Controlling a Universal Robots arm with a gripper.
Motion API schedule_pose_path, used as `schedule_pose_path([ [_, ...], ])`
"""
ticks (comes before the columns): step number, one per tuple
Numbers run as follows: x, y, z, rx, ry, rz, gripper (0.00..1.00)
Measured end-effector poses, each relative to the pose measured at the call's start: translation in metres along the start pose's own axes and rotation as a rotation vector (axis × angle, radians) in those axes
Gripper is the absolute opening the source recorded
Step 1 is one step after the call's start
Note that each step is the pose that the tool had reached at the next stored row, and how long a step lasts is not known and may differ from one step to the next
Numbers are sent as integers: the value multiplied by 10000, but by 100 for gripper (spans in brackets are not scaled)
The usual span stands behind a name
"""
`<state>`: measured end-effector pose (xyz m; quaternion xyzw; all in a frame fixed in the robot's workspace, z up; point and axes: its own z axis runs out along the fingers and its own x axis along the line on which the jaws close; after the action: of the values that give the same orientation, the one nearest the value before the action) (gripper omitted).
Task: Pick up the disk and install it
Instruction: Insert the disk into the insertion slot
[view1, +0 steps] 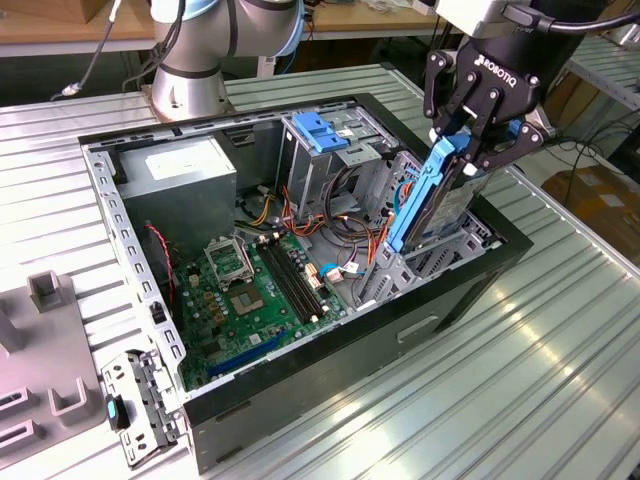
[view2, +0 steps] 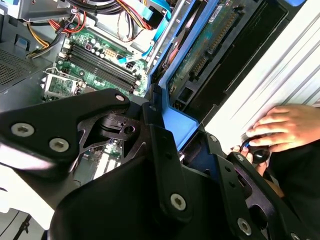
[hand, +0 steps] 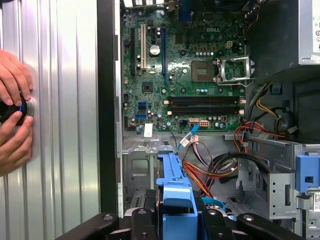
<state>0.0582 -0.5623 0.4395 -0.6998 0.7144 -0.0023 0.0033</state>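
The disk (view1: 441, 203) is a grey metal drive with a blue rail along its long side. It stands steeply tilted at the case's corner on the exterior view's right, its lower end down in the metal drive bay (view1: 397, 268). My gripper (view1: 478, 137) is shut on its upper end. In the second wrist view the disk's (view2: 210, 45) green circuit-board side faces the camera, with the gripper (view2: 167, 142) clamped around the blue rail end. In the first wrist view the disk's blue rail (hand: 175, 192) runs out from between the black fingers (hand: 142, 222) toward the bay.
The open computer case (view1: 470, 290) lies on a ribbed metal table (view1: 560, 380). Inside are the motherboard (view1: 250, 290), a grey power supply (view1: 185, 172), a blue latch (view1: 320, 130) on a cage, and loose cables (view1: 345, 215). A person's hands (hand: 12, 80) hold a black knob beside the case.
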Motion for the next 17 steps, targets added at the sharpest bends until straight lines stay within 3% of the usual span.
schedule_pose_path([
  [7, 0, 1, 57, -1, 1, 1, 37],
  [8, 0, -2, 45, -32, -6, -1, 37],
  [9, -1, -13, 35, -137, 3, 0, 37],
  [10, -1, -25, 38, -189, 3, 1, 37],
  [17, -1, -44, 83, -239, 1, 1, 37],
])
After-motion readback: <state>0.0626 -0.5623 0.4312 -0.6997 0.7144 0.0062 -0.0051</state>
